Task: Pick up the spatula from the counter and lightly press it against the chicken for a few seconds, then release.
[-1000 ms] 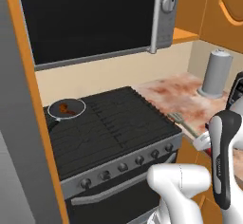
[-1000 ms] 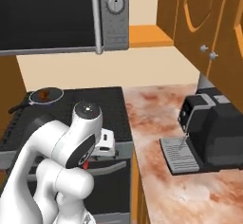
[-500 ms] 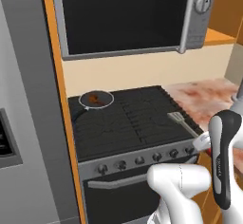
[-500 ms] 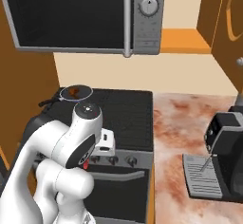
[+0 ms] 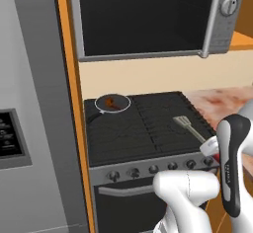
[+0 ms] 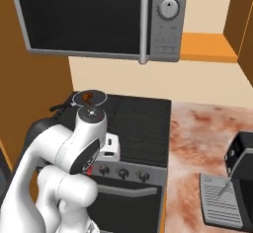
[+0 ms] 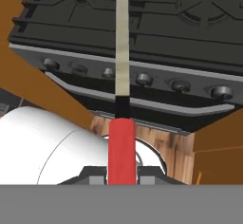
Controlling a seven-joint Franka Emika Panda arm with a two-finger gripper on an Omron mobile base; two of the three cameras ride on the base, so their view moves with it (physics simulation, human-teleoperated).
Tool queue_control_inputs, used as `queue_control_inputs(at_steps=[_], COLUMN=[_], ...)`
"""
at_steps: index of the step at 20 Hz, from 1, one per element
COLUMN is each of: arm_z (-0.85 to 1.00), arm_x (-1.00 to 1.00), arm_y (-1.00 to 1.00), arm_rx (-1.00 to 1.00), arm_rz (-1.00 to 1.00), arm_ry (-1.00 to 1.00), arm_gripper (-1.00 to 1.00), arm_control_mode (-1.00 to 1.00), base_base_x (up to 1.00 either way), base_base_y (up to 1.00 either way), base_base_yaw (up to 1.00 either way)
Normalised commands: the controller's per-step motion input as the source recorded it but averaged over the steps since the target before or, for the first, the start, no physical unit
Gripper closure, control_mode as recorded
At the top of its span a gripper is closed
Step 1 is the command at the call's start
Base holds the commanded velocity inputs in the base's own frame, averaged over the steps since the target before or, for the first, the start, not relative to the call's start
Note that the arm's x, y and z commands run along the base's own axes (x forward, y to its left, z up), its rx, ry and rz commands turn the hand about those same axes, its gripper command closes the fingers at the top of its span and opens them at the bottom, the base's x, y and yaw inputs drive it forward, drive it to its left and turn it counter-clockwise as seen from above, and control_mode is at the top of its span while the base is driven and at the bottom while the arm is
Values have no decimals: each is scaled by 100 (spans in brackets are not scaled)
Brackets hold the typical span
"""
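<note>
Open across the flat black stove top (image 5: 143,128), from the right burners to the small round steel pan (image 5: 112,102) at rear left. Capped overhead by the wide steel microwave (image 5: 148,19); walled left by the tall grey fridge (image 5: 29,79). Crossed on the right by the red-handled metal spatula (image 5: 182,122). Blocked far right on the marbled counter (image 6: 197,128) by a black coffee machine (image 6: 242,160).

Spatula (image 5: 184,123): slotted grey blade, pale straight shaft, red grip. Grip is clamped between the closed fingers of the pincer (image 7: 122,173); shaft runs straight out from it, blade over the front right of the stove (image 5: 138,133). Contact with the cooktop cannot be confirmed.

Chicken (image 5: 111,102): small orange-brown piece lying in a round pan (image 5: 123,107) at the stove's back left, well apart from the blade
</note>
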Motion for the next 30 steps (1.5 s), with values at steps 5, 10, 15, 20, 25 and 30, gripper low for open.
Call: queue_control_inputs(at_steps=[5,10,15,20,25,30], arm_z=[0,0,0,0,0,0], arm_x=[0,0,0,0,0,6], arm_y=[0,0,0,0,4,17], arm_rx=[0,0,0,0,0,0], arm_rz=[0,0,0,10,14,13], arm_ry=[0,0,0,-10,-18,-21], arm_gripper=[100,100,100,100,100,100], arm_control_mode=[100,100,100,-100,-100,-100], base_base_x=[5,0,0,0,0,0], base_base_y=[-3,0,0,0,0,0], base_base_yaw=[10,10,9,0,0,0])
